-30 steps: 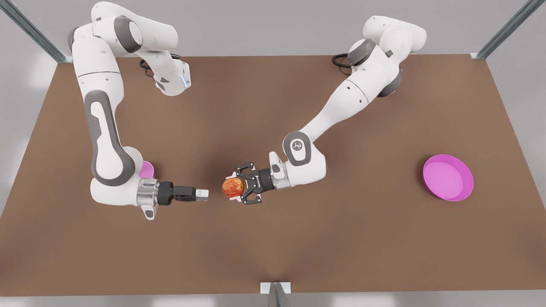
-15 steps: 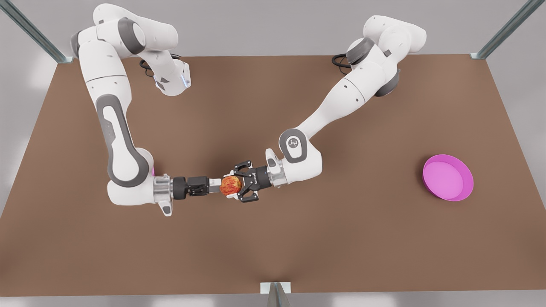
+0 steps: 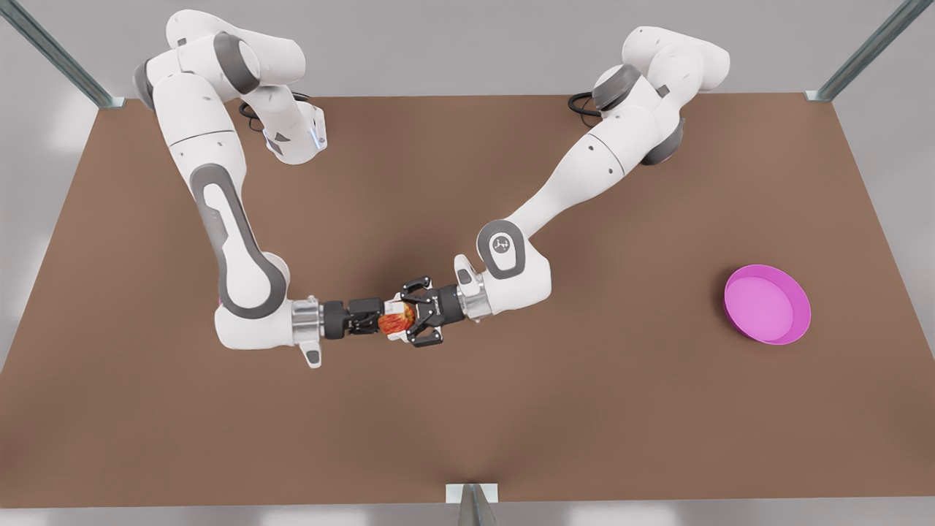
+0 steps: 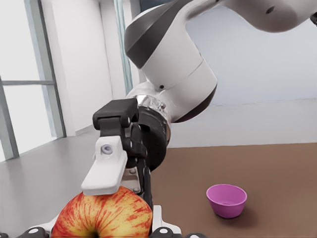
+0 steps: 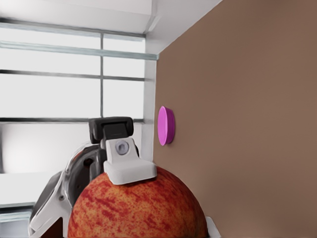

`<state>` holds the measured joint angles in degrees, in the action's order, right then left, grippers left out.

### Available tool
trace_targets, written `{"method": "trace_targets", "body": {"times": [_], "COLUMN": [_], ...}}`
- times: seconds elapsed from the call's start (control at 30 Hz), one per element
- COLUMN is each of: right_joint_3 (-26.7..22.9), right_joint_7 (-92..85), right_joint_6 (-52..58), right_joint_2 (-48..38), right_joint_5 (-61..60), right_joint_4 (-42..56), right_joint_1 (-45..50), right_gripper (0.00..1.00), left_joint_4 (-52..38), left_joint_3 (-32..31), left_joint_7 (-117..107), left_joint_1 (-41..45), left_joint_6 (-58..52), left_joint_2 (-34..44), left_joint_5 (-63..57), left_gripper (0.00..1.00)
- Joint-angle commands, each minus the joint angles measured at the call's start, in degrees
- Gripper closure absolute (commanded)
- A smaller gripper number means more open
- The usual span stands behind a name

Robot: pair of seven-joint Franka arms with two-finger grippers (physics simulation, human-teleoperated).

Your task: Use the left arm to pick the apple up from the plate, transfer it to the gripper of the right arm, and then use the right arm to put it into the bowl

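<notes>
Two grippers meet mid-desk w/ the apple between: left gripper grips it, right gripper jaws straddle it, clamp unclear; next, left lets go.

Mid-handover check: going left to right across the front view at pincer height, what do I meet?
Right pincer → apple → left pincer → plate. Both pincers meet at the apple.

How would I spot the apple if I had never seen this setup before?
Look to the middle of the brown table, where two white arms meet tip to tip. Between the left gripper and the right gripper sits the apple, small and round. It is the one red, yellow-streaked thing; the plate is pink.
</notes>
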<state>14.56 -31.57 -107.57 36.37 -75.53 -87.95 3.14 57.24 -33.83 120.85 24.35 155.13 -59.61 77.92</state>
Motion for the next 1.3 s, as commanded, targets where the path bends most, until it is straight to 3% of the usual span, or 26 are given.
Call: {"method": "trace_targets", "body": {"times": [0.0, 0.13, 0.17, 0.2, 0.3, 0.37, 0.63, 0.73, 0.77, 0.8, 0.83, 0.87, 0.9, 0.97, 1.0, 1.1, 1.17, 1.27], "right_joint_3": [0.0, 0.0, 0.0, 0.0, 0.0, 0.0, -0.7, -0.2, -0.1, -0.1, -0.1, -0.1, -0.1, -0.1, -0.1, -0.1, -0.1, -0.1], "right_joint_7": [-1.7, -1.7, -1.7, -1.7, -1.3, -1.3, -1.9, -1.7, -1.8, -2.2, -2.2, -2.5, -3.4, -3.7, -5.1, -6.1, -6.1, -6.0], "right_joint_6": [-0.5, -0.6, -0.6, -0.6, -0.6, -0.6, 0.4, 4.5, 6.0, 7.7, 8.0, 8.2, 10.7, 13.3, 14.1, 15.2, 14.9, 14.4], "right_joint_2": [-0.1, -0.1, -0.1, -0.1, -0.1, -0.1, -0.2, -1.4, -2.0, -3.0, -5.0, -6.7, -8.1, -12.5, -14.0, -15.5, -15.6, -15.7], "right_joint_5": [-1.3, -1.5, -1.5, -1.5, -1.5, -2.0, -0.5, 5.1, 7.4, 9.5, 10.8, 13.0, 16.3, 22.6, 25.0, 34.0, 40.0, 47.1], "right_joint_4": [0.1, 0.1, 0.1, 0.1, 0.1, 0.1, -0.1, -1.1, -1.7, -2.9, -5.3, -7.5, -8.6, -12.9, -15.0, -15.8, -15.7, -15.6], "right_joint_1": [0.4, 0.6, 0.6, 0.6, 0.6, 0.5, -2.4, -6.7, -8.2, -9.9, -10.7, -12.0, -14.0, -17.7, -19.3, -22.8, -24.7, -25.3], "right_gripper": [0.00, 0.04, 0.08, 0.27, 0.28, 0.28, 0.27, 0.27, 0.27, 0.27, 0.27, 0.27, 0.27, 0.27, 0.27, 0.27, 0.27, 0.27], "left_joint_4": [0.0, 0.0, 0.1, 0.0, 0.1, 0.1, 1.1, 12.0, 19.5, 29.5, 31.4, 25.9, 17.3, 14.8, 14.8, 14.2, 21.2, 20.5], "left_joint_3": [0.0, 0.0, 0.1, 0.1, 0.1, 0.2, 0.5, 0.4, 0.6, 1.2, 5.9, 8.9, 9.0, 9.4, 13.6, 19.7, 33.6, 34.8], "left_joint_7": [3.0, 3.0, 3.0, 3.0, 3.0, 2.2, 2.1, 1.7, -1.5, -23.4, -51.9, -79.7, -91.7, -94.5, -99.9, -111.3, -118.6, -118.7], "left_joint_1": [0.2, 0.4, 0.4, 0.4, 0.4, 0.4, -0.6, -9.3, -14.2, -19.9, -20.9, -21.4, -23.1, -31.4, -32.3, -32.0, -22.3, -21.6], "left_joint_6": [0.0, 0.3, 0.3, 0.3, 0.3, 0.3, 0.3, -4.0, -6.3, -6.9, -14.7, -32.6, -53.8, -69.8, -73.9, -72.2, -68.4, -67.6], "left_joint_2": [0.1, 0.1, 0.1, 0.1, 0.1, 0.1, 0.7, 5.4, 10.1, 16.4, 20.9, 22.9, 23.6, 30.9, 34.3, 41.2, 51.0, 49.9], "left_joint_5": [-0.1, -0.1, -0.1, -0.1, -0.1, -0.1, -0.9, -1.8, -4.8, -21.6, -42.9, -65.9, -79.4, -83.8, -83.7, -83.4, -76.9, -76.6], "left_gripper": [0.23, 0.23, 0.23, 0.23, 0.19, 0.01, 0.01, 0.01, 0.00, 0.00, 0.00, 0.00, 0.00, 0.00, 0.00, 0.00, 0.00, 0.00]}}
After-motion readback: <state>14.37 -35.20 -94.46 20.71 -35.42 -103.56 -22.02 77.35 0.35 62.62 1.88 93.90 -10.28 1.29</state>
